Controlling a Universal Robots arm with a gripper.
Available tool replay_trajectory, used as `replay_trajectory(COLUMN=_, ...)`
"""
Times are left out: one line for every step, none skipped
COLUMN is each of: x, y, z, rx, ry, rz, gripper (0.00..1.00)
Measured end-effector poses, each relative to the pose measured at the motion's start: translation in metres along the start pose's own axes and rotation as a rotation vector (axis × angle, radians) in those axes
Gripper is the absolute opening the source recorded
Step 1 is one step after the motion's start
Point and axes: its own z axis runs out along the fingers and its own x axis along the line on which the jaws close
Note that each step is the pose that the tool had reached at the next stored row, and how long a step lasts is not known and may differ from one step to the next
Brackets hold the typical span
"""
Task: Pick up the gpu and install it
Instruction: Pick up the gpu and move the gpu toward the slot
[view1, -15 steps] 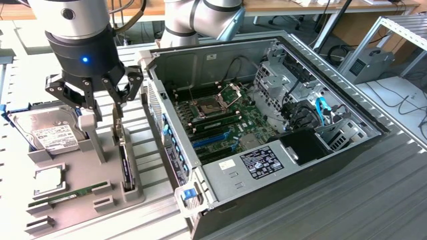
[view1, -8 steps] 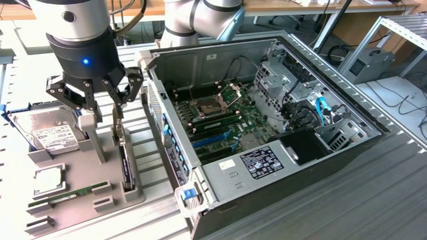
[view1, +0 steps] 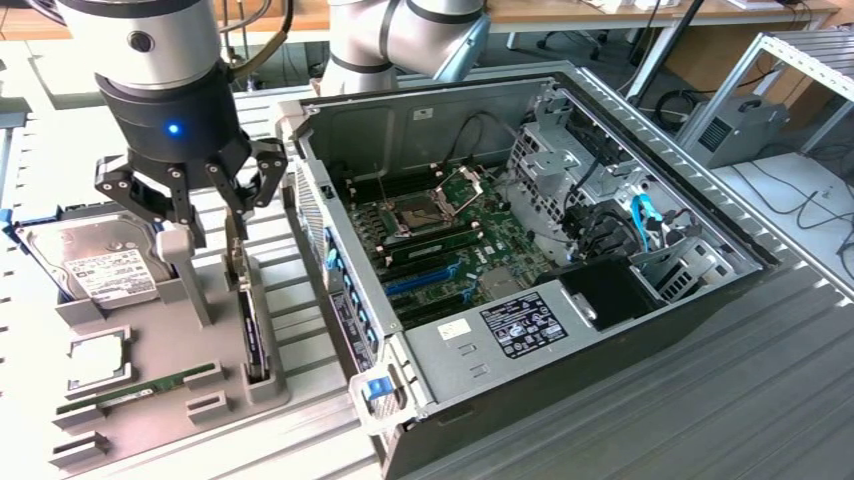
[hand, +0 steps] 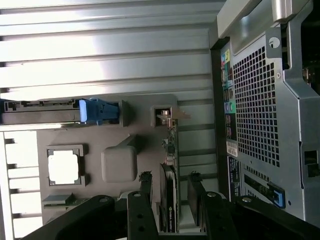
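The gpu stands on its long edge in a slot of the grey parts tray, just beside the open computer case. My gripper hangs directly over the card and is open. In the wrist view the gpu runs between the two black fingertips, one on each side with a gap to the card, so the gripper straddles its upper edge without gripping it. The card's silver end bracket shows at the far end.
The tray also holds a hard drive, a square processor, a green memory stick and a grey post close to my fingers. The motherboard lies exposed inside the case. The case's perforated rear panel is close by.
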Motion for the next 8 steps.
replay_trajectory(x=0.0000, y=0.0000, z=0.0004, rx=0.0000, ry=0.0000, rz=0.000, gripper=0.42)
replay_trajectory(x=0.0000, y=-0.0001, z=0.0007, rx=0.0001, ry=0.0001, rz=0.000, gripper=0.42)
replay_trajectory(x=0.0000, y=-0.0001, z=0.0010, rx=0.0001, ry=0.0001, rz=0.000, gripper=0.42)
replay_trajectory(x=0.0001, y=-0.0001, z=0.0013, rx=0.0001, ry=0.0001, rz=0.000, gripper=0.42)
replay_trajectory(x=0.0001, y=-0.0001, z=0.0016, rx=0.0000, ry=0.0000, rz=0.000, gripper=0.42)
replay_trajectory(x=0.0001, y=-0.0001, z=0.0019, rx=0.0001, ry=0.0001, rz=0.000, gripper=0.42)
replay_trajectory(x=0.0001, y=-0.0001, z=0.0022, rx=0.0001, ry=0.0000, rz=0.000, gripper=0.42)
replay_trajectory(x=0.0001, y=-0.0001, z=0.0024, rx=0.0000, ry=0.0000, rz=0.000, gripper=0.42)
